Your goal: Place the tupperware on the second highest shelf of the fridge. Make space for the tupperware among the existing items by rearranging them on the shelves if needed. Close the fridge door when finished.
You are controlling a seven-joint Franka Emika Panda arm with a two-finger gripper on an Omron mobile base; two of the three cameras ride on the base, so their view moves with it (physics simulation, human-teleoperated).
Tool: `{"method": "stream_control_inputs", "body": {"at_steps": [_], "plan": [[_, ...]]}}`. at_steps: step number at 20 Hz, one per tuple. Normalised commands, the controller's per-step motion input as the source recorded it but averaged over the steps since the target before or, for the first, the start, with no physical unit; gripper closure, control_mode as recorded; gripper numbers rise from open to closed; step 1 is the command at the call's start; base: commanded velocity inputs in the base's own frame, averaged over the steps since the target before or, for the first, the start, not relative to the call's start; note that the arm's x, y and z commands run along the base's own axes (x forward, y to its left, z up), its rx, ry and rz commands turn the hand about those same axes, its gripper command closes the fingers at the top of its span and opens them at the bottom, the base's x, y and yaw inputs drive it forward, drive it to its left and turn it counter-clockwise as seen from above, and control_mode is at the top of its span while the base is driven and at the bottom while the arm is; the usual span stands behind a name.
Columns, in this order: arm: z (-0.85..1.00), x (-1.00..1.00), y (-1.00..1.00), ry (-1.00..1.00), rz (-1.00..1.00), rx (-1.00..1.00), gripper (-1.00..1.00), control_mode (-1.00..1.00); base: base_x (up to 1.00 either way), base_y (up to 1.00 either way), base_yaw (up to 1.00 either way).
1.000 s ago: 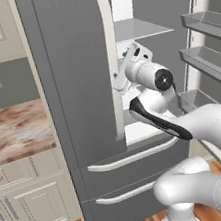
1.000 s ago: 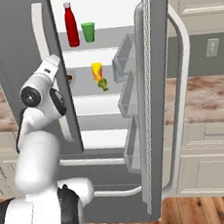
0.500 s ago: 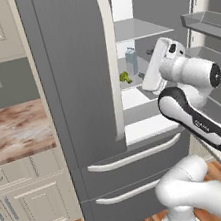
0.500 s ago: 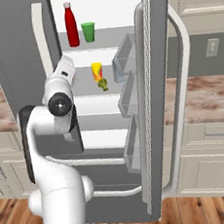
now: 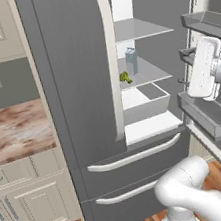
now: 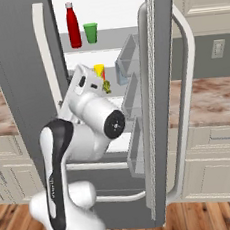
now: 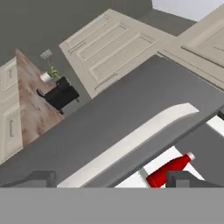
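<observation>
Red bottle (image 7: 168, 170) stands on the upper shelf, fridge (image 7: 131, 109) ahead

The fridge (image 5: 78, 87) wears a matt dark grey skin, smooth like painted metal, and its long handle (image 5: 111, 66) is a pale, satin-smooth bar. Inside, the shelf (image 5: 137, 28) looks like frosted pale grey glass. The bottle (image 6: 73, 26) is glossy red. The cup (image 6: 91, 33) is plain matt green. The counter (image 5: 14, 130) shows mottled brown stone, polished. The floor (image 6: 208, 218) is warm wood planking, and the cabinets (image 7: 109, 48) are matt cream-painted panels.
</observation>
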Motion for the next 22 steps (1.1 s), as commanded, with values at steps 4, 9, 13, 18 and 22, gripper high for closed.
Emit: {"method": "stream_control_inputs", "body": {"at_steps": [4,9,13,18,22], "plan": [[0.0,-1.0,-1.0,0.0,0.15,0.08,-1.0,-1.0,0.0,0.0,0.0],[-0.07,-0.99,-1.0,-0.03,0.09,0.07,-1.0,-1.0,0.0,0.0,0.0],[-0.14,-1.0,-1.0,-0.15,0.11,-0.01,-1.0,-1.0,0.0,0.0,0.0],[-0.16,-0.65,-1.0,-0.16,0.14,-0.05,-1.0,-1.0,0.0,0.0,0.0],[-0.45,-0.3,-1.0,-0.17,0.11,-0.07,-1.0,-1.0,0.0,0.0,0.0]]}}
